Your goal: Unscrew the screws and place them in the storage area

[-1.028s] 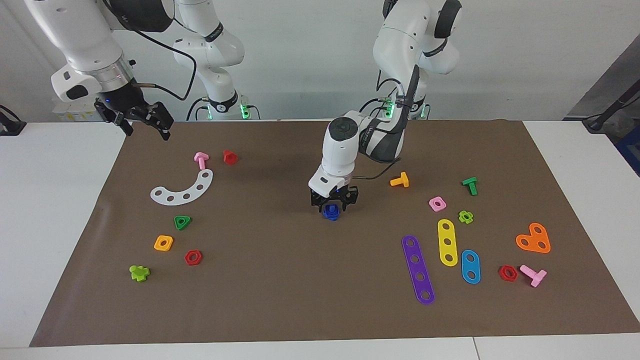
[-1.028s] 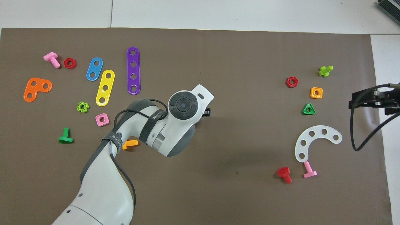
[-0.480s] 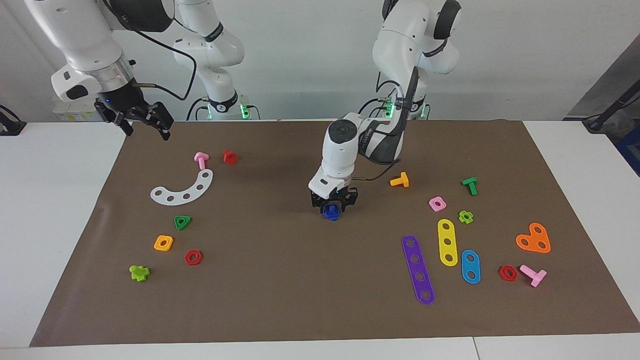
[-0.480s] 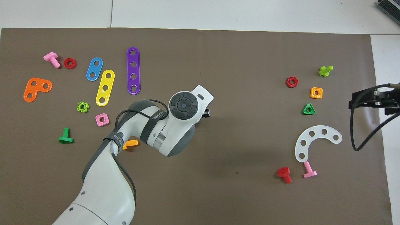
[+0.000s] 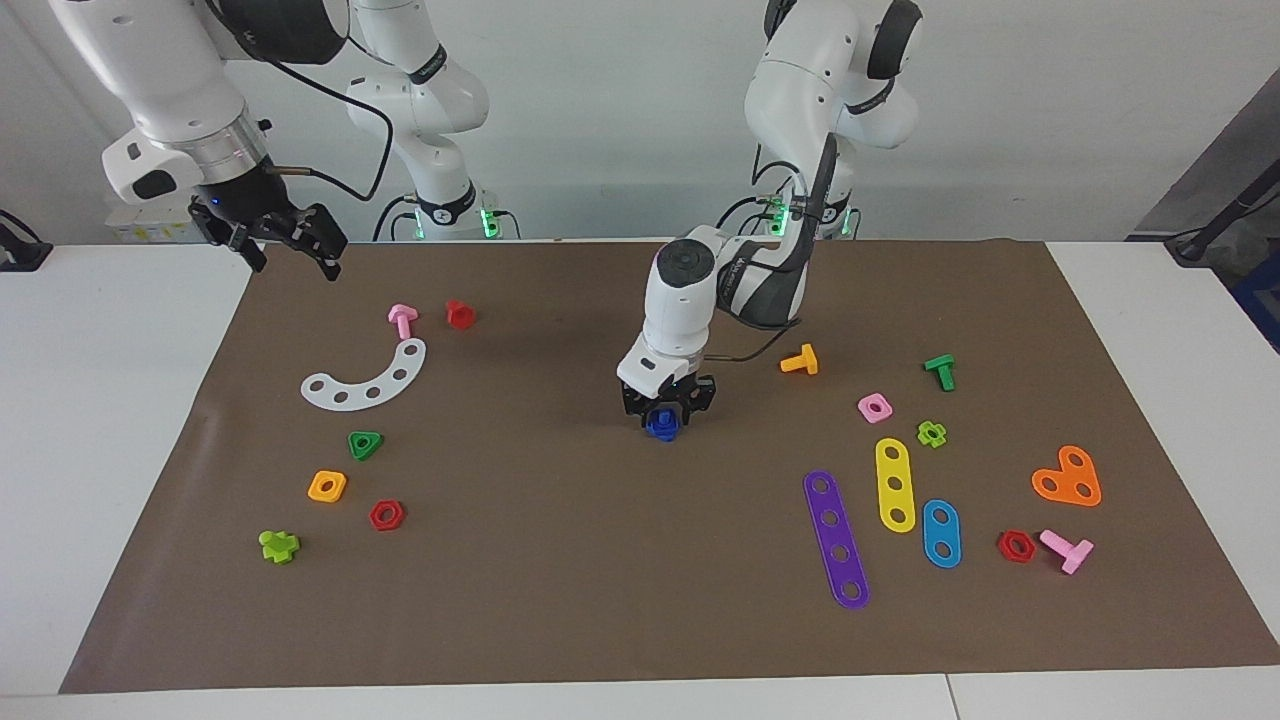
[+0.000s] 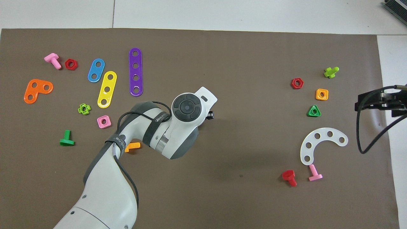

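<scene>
The dark-blue screw (image 5: 661,426) stands on the brown mat near its middle, with its nut on the stem. My left gripper (image 5: 666,408) points straight down onto the screw's top. The left arm's wrist (image 6: 186,108) hides the screw in the overhead view. My right gripper (image 5: 290,248) hangs open and holds nothing. It waits in the air over the middle of the mat's edge at the right arm's end, and its black body (image 6: 378,101) shows in the overhead view. The storage area is the two mat ends, one patch (image 5: 1010,395) at the left arm's end and one (image 5: 250,430) at the right arm's end.
At the left arm's end lie purple (image 5: 836,540), yellow (image 5: 895,484) and blue (image 5: 941,533) strips, an orange plate (image 5: 1068,478), an orange bolt (image 5: 800,361) and several nuts and bolts. At the right arm's end lie a white arc (image 5: 368,377), a pink bolt (image 5: 402,320) and several nuts.
The left wrist has settled very slightly over the blue screw. The right arm and all loose parts are where they were.
</scene>
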Controlling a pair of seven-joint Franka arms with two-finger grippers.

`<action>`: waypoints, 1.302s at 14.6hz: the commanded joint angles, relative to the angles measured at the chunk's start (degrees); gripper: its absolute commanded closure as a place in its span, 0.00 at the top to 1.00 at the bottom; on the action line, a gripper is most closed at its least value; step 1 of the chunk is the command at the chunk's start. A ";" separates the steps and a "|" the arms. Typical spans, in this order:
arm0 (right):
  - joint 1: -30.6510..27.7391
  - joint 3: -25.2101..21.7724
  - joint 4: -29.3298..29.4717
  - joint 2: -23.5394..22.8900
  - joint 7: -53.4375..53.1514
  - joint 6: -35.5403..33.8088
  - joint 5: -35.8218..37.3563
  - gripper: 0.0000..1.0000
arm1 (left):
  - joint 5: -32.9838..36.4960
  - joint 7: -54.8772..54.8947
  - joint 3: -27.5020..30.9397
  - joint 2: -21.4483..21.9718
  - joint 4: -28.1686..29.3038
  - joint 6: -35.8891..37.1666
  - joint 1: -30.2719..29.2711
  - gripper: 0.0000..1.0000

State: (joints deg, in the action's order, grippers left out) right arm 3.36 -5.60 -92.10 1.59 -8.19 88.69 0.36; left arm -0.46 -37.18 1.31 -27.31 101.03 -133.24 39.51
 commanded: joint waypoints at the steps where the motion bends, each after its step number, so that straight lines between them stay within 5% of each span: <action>1: -0.46 0.15 -0.71 0.87 1.16 0.17 -1.24 1.00 | 0.28 -0.79 0.98 0.24 0.83 -1.14 1.18 0.69; 19: -0.46 0.24 -0.71 0.87 1.16 0.17 -1.24 1.00 | 0.19 -0.79 1.07 0.33 -0.13 -0.35 1.09 0.54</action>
State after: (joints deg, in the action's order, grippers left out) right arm 3.36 -5.60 -92.10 1.59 -8.19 88.69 0.36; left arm -0.46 -37.18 1.33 -27.30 100.78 -133.24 39.56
